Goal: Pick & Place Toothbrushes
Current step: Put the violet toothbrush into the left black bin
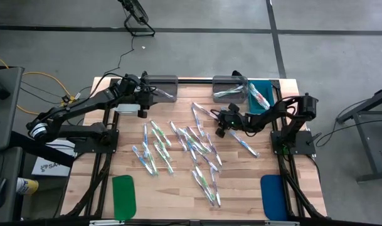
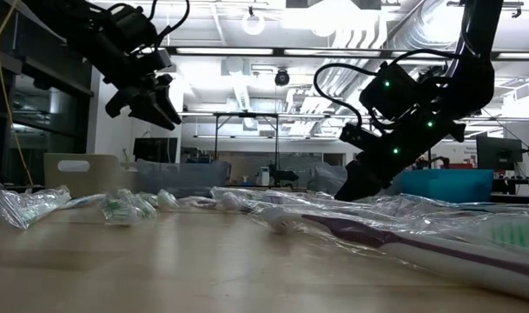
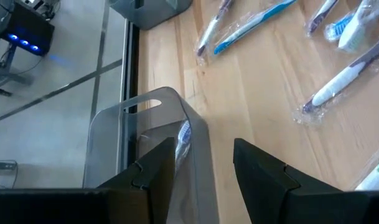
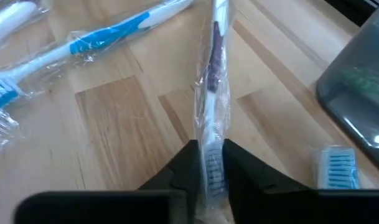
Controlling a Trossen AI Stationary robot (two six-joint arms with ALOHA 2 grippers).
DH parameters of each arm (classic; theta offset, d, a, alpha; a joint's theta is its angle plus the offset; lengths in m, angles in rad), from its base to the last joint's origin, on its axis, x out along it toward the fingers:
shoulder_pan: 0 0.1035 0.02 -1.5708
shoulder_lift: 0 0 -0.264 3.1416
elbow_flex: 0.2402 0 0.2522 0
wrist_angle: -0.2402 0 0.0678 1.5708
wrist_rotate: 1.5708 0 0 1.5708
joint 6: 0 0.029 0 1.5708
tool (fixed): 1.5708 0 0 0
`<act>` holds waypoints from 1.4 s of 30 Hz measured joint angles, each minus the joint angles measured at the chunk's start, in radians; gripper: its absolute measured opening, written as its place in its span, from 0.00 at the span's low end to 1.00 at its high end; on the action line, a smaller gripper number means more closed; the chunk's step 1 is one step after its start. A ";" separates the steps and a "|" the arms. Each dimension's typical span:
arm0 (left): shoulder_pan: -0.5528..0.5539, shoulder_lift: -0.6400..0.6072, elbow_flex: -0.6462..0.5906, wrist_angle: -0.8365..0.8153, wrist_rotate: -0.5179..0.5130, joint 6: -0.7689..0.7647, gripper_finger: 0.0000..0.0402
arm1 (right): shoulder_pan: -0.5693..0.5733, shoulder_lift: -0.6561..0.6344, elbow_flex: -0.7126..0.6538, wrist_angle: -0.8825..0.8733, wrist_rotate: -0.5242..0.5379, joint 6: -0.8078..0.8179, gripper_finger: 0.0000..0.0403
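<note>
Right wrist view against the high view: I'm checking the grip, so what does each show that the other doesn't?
Only the right wrist view shows the right gripper shut on a purple wrapped toothbrush lying on the wood. Only the high view shows the left gripper open over the left bin. Both show the wooden table.

A pale wooden table (image 1: 234,188) carries wrapped toothbrushes (image 1: 178,147) scattered across its middle. Two grey bins (image 1: 160,85) stand at the far edge, a teal one (image 1: 261,99) just right of them. A green pad (image 1: 123,196) lies near left, a blue pad (image 1: 273,196) near right.
</note>
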 joint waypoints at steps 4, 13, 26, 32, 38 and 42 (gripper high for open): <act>0.000 0.000 0.003 0.001 0.001 0.010 0.39 | 0.003 -0.002 0.000 0.006 -0.013 0.011 0.04; 0.001 -0.005 0.117 -0.006 -0.068 0.076 0.39 | 0.064 -0.118 -0.003 -0.038 -0.026 0.077 0.03; -0.062 0.066 0.118 0.157 0.201 -0.079 0.39 | 0.145 -0.354 -0.003 0.048 0.029 -0.047 0.03; -0.134 0.119 0.119 0.292 0.223 -0.152 0.39 | 0.155 -0.362 -0.002 0.218 0.026 -0.175 0.03; -0.170 0.136 0.118 0.313 0.216 -0.107 0.39 | 0.154 -0.366 -0.002 0.209 0.028 -0.118 0.03; -0.219 0.137 0.118 0.333 0.169 0.157 0.39 | 0.144 -0.366 -0.002 0.197 -0.008 0.051 0.03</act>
